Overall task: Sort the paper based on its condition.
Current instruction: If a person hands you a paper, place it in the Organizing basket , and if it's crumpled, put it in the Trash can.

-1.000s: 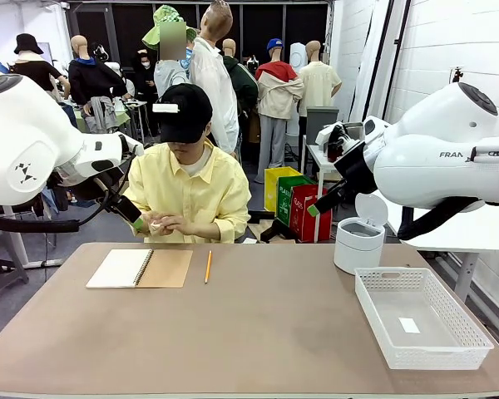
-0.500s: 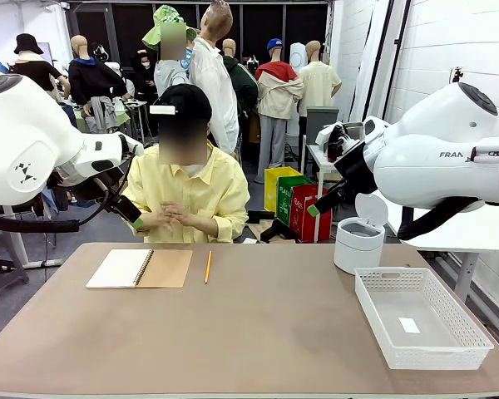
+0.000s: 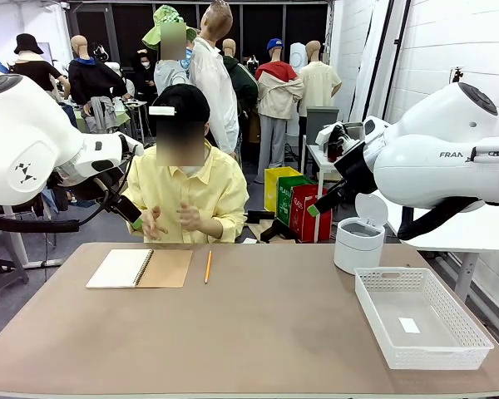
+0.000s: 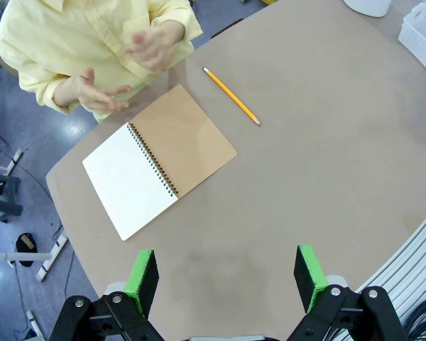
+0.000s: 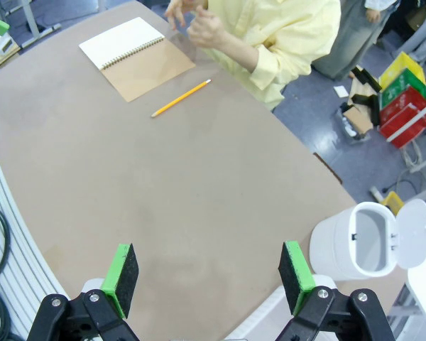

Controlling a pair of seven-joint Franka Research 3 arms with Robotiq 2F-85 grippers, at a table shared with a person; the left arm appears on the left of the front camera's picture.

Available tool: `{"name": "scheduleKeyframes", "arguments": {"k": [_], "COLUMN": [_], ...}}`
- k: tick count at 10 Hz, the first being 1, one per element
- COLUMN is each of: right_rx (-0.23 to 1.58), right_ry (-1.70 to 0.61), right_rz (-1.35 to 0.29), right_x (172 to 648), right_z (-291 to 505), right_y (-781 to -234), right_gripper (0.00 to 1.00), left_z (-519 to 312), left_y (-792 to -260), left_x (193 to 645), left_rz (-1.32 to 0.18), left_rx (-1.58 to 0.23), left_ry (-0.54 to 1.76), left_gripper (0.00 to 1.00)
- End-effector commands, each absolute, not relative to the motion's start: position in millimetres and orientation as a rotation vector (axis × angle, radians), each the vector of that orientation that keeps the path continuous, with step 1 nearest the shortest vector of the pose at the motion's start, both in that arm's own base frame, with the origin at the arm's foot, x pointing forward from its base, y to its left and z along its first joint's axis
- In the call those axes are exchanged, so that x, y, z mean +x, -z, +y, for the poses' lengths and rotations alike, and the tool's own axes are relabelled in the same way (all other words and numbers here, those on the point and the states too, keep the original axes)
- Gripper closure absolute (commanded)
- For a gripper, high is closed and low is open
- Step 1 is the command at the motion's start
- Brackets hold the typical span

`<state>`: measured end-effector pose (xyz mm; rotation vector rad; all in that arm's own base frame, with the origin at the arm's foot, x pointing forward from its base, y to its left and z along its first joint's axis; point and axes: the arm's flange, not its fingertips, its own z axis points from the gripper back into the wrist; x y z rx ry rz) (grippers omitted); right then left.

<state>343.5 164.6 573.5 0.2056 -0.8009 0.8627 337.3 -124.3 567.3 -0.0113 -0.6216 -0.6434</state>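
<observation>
No loose sheet of paper is in view. My left gripper (image 4: 227,275) hangs open high above the table's near left part, with nothing between its green pads (image 4: 143,278). In the front view the left gripper (image 3: 135,221) sits up at the left, in front of the person's sleeve. My right gripper (image 5: 209,275) is also open and empty, high over the table, and the right gripper (image 3: 315,209) shows at the upper right of the front view. The person's hands (image 3: 170,221) are raised and spread apart above the far edge.
A spiral notebook (image 3: 140,268) lies open at the far left, white page up, with a yellow pencil (image 3: 208,267) beside it. A white lidded bin (image 3: 358,243) stands open at the far right. A white basket (image 3: 374,312) in front of it holds a tiny white tag (image 3: 409,325).
The person's hands, held together around something small and white a second ago, have parted and lifted. Neither arm has moved.
</observation>
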Motion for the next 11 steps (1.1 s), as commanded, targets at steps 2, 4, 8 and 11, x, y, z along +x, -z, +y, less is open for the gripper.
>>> {"name": "scheduleKeyframes", "arguments": {"k": [2,4,8,11], "right_rx": [0.206,0.206,0.206,0.206], "right_ry": [-0.864,-0.864,-0.864,-0.864], "right_rz": [-0.796,-0.796,-0.796,-0.796], "right_x": [343.4,343.4,343.4,343.4], "right_z": [164.3,164.3,164.3,164.3], "right_y": [-573.0,-573.0,-573.0,-573.0], "right_gripper": [0.0,0.0,0.0,0.0], "left_z": [-124.1,-124.1,-124.1,-124.1], "left_y": [-567.7,-567.7,-567.7,-567.7], "left_x": [337.2,337.2,337.2,337.2], "left_rz": [-0.623,-0.623,-0.623,-0.623], "left_rx": [-0.009,-0.009,-0.009,-0.009], "left_ry": [0.645,0.645,0.645,0.645], "left_gripper": [0.0,0.0,0.0,0.0]}}
